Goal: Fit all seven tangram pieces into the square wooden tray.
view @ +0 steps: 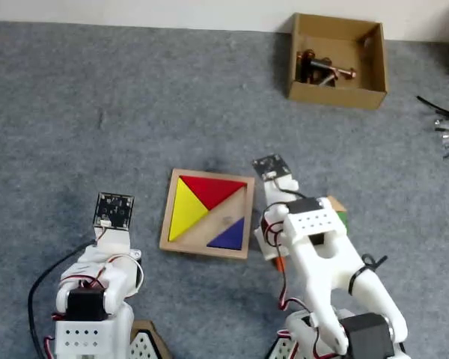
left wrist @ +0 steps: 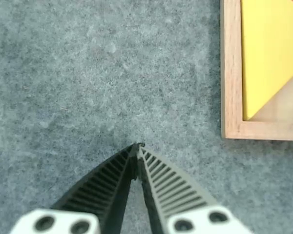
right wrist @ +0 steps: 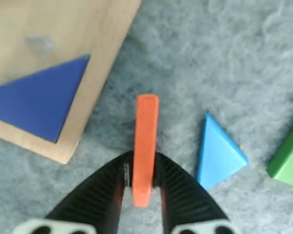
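Observation:
The square wooden tray (view: 167, 224) lies mid-table holding a yellow triangle (view: 183, 209), a red triangle (view: 213, 189) and a dark blue triangle (view: 229, 235). My right gripper (right wrist: 142, 158) is shut on an orange piece (right wrist: 146, 131) held on edge just above the carpet, beside the tray's rim (right wrist: 100, 92) near the dark blue triangle (right wrist: 39, 105). A light blue triangle (right wrist: 217, 151) and a green piece (right wrist: 288, 161) lie on the carpet close by. My left gripper (left wrist: 136, 148) is shut and empty over bare carpet, a little off the tray's corner (left wrist: 232, 112) by the yellow triangle (left wrist: 273, 53).
A cardboard box (view: 337, 93) with metal parts stands at the back right. Cables (view: 445, 123) lie at the right edge. The green piece (view: 343, 218) sits partly under the right arm (view: 322, 247). Grey carpet covers the table.

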### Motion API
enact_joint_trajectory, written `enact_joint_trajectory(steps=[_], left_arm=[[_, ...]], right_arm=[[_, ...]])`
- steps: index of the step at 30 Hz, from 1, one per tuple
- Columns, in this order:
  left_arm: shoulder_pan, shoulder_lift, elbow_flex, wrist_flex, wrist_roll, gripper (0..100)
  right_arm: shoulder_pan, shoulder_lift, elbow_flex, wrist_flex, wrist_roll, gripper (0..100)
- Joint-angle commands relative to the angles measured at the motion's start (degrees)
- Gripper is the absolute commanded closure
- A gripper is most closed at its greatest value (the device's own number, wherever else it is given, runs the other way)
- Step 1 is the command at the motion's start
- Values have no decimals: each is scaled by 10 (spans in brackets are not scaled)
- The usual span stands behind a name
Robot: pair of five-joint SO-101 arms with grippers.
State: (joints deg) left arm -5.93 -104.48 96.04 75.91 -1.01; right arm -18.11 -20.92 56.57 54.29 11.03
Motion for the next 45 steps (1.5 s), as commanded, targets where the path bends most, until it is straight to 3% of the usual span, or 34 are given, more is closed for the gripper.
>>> enact_joint_trajectory(steps=[1, 14, 20, 24, 31, 45], left_arm=[[7, -6, 10, 2, 1, 995], [7, -6, 10, 2, 1, 995], [7, -6, 10, 2, 1, 995], [7, -6, 10, 2, 1, 995], [7, -6, 10, 2, 1, 995], [7, -6, 10, 2, 1, 995]], right_arm=[[9, -26, -3, -12, -8, 993], [6, -31, -15, 4, -10, 993], [-6, -27, -111, 45, -165, 993], [-55, -24, -146, 47, -178, 993], [-131, -24, -147, -57, -194, 993], [-133, -1, -137, -171, -310, 994]])
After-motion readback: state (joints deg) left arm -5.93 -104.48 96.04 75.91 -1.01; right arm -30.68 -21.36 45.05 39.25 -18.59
